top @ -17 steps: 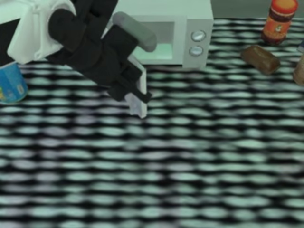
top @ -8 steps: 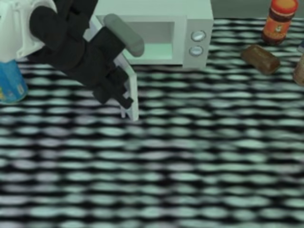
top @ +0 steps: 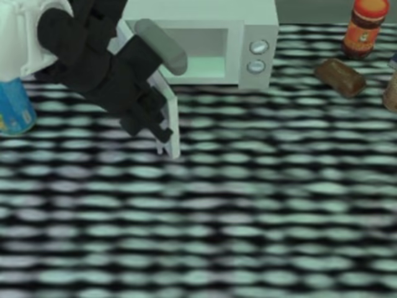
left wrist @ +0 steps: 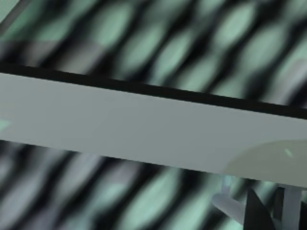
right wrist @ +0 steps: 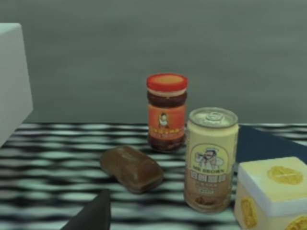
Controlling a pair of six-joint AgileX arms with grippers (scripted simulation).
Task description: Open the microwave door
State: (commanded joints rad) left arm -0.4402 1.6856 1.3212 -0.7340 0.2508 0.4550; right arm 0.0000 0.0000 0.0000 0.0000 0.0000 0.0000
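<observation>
At the far left of the table [top: 260, 248] a blue can [top: 13, 112] is standing, partly under the left arm; that arm is reaching in from the top left corner, and the left gripper [top: 162, 131] is sitting at the free edge of the door [top: 172, 121], its dark fingers seemingly clamped on the panel's edge, though the arm is hiding much of the contact; in the left wrist view the door [left wrist: 144, 129] is filling the middle as a pale band crossing the striped cloth.

The door is standing swung out on its hinge at the left, roughly square to the front of the microwave [top: 248, 25], and its outer end is pointing toward the near side of the table; the cavity is lying open and pale inside, with two round knobs [top: 257, 56] on the narrow panel to its right; the oven itself is sitting at the back of the table, a little left of centre.

Further right a brown block [top: 339, 77] is lying on the cloth, and just behind it a red-lidded jar [top: 365, 26] is standing; the right wrist view is showing the same jar [right wrist: 166, 111], the block [right wrist: 131, 168], a cream can [right wrist: 211, 158] and a yellow-printed box [right wrist: 271, 191]; whether the right gripper is apart or together I cannot tell.
</observation>
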